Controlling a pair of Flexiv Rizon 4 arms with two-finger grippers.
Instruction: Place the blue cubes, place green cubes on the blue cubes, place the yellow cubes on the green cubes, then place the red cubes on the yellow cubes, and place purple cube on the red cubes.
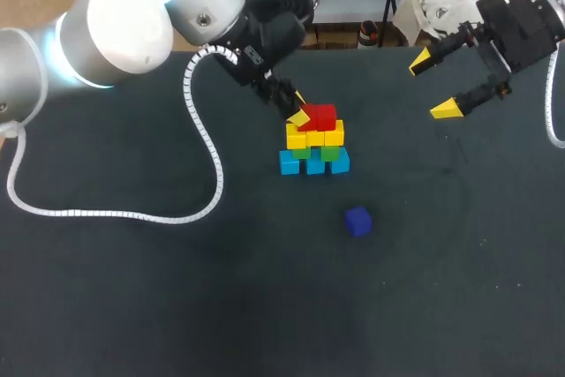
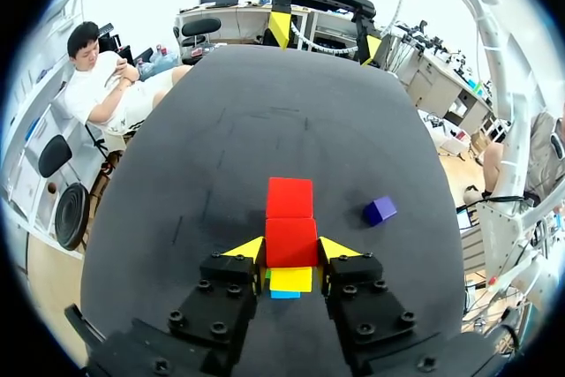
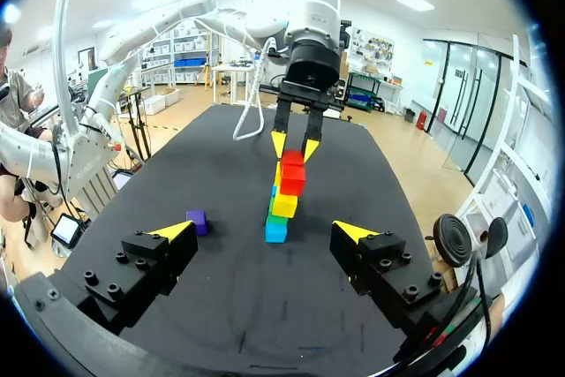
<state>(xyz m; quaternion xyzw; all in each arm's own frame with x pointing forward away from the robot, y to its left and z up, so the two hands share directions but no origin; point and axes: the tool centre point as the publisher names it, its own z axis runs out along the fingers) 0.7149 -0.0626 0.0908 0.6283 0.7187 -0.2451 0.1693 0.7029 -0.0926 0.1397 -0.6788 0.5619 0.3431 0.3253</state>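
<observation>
Red cubes (image 1: pixel 322 117), purple cube (image 2: pixel 380 210), black table (image 1: pixel 177 306)

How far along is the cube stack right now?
Blue cubes, green cubes and yellow cubes are stacked. One red cube sits on top; the left jaws clamp the second red cube beside it. The purple cube lies on the table; right jaws open, empty.

A robot lab — left arm (image 1: pixel 115 24), right arm (image 1: pixel 530 24) over a dark table (image 1: pixel 132 306).
</observation>
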